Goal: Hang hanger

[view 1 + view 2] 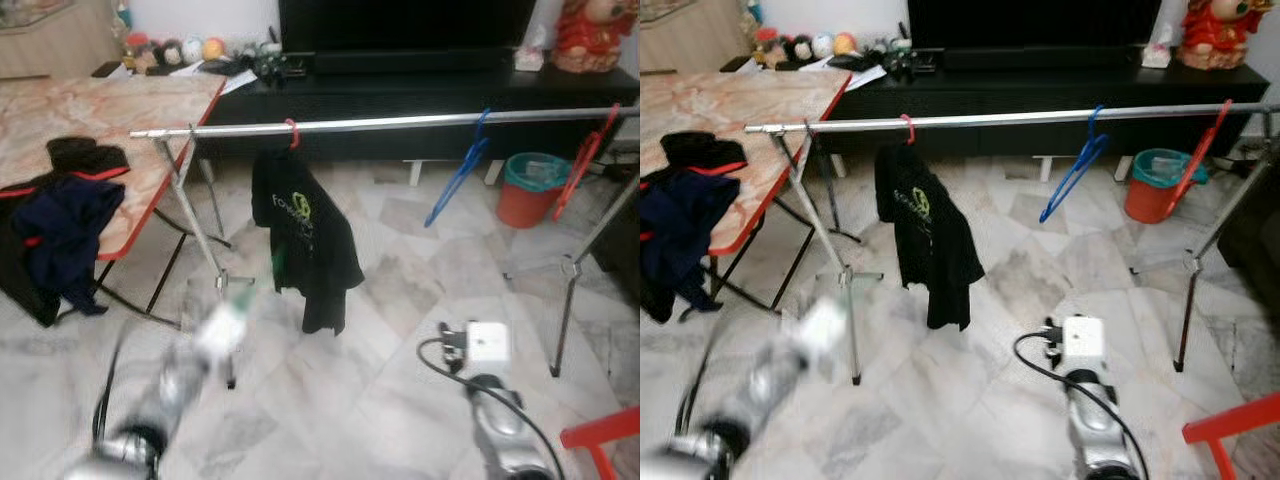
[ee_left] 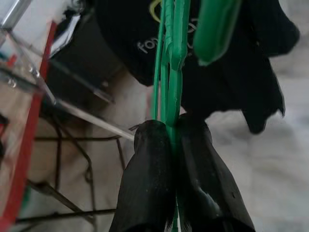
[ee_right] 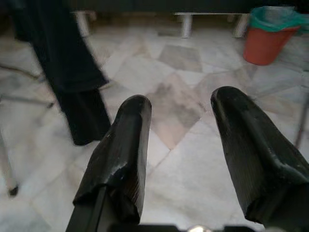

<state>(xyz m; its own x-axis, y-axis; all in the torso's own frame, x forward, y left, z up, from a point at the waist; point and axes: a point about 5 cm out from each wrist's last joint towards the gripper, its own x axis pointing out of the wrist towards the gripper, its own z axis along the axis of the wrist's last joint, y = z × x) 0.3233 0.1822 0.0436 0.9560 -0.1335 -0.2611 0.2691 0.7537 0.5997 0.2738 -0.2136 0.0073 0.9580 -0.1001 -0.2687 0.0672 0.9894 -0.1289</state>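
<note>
Nearest the camera, the left gripper has its two black fingers pinched tight on a thin green plastic hanger, which rises out of them toward the clothes ahead; from the head views that arm is a blur low on the left. The right gripper hangs low over the pale marble floor with its fingers spread and nothing between them. Farther off stands the long silver metal rail, already carrying a black T-shirt on a red hanger, a bare blue hanger and a bare red hanger. So the green hanger is picked up but not yet hung; lifting and hooking it over the rail remain.
</note>
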